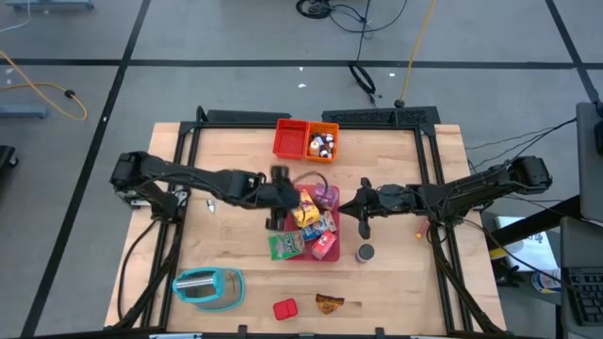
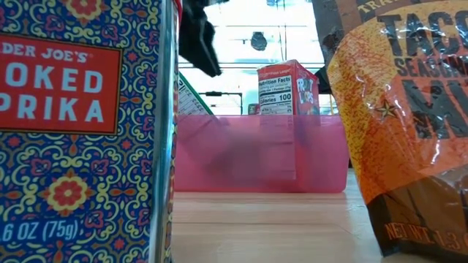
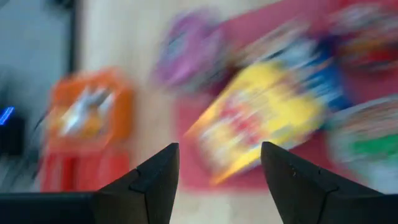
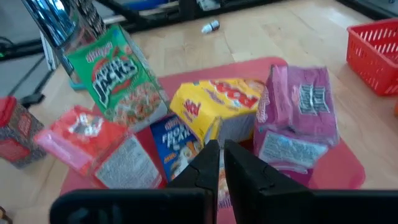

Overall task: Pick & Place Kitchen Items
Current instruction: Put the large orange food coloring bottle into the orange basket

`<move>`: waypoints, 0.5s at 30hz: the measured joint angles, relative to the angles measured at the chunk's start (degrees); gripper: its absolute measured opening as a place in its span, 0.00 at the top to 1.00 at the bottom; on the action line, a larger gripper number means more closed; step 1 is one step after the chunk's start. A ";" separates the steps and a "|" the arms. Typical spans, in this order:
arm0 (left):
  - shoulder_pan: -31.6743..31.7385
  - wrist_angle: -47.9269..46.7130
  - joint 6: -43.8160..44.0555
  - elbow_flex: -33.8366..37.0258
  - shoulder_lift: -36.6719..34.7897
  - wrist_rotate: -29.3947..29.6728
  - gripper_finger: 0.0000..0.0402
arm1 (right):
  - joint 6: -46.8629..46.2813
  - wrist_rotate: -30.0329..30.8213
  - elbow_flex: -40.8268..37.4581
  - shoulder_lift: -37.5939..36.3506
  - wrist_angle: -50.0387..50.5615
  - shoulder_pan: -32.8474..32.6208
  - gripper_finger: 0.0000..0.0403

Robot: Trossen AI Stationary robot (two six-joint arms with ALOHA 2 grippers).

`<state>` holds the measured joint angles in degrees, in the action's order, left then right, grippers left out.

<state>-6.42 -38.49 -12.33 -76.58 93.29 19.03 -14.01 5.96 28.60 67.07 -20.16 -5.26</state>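
Hovering over the yellow box, left claw open.

The paprika tin reads "6 OZ (75g)"; the pink box reads "Calories 100".

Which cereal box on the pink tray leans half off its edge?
The green box: it tilts over the tray's corner onto the table, while the yellow, blue and purple boxes lie inside.

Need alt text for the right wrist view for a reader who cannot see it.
The shut right gripper hangs over a pink tray crowded with cereal boxes: a yellow box in the middle, a green box, a red box, a blue box, and a pink box.
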 joint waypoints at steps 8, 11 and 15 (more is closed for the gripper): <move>1.75 -5.60 8.13 1.98 -6.35 0.50 0.43 | 1.61 0.02 0.00 -7.49 10.42 -1.25 0.96; 1.76 -5.05 9.22 4.78 -10.25 0.49 0.43 | 0.92 -0.06 0.06 -12.34 16.78 -3.08 0.96; 1.95 -3.23 11.82 9.84 -15.85 0.62 0.43 | -1.41 -0.02 0.00 -18.71 25.78 -6.54 0.96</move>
<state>-4.47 -41.72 -0.51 -66.73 77.44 19.66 -15.42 5.93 28.60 48.35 5.62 -11.80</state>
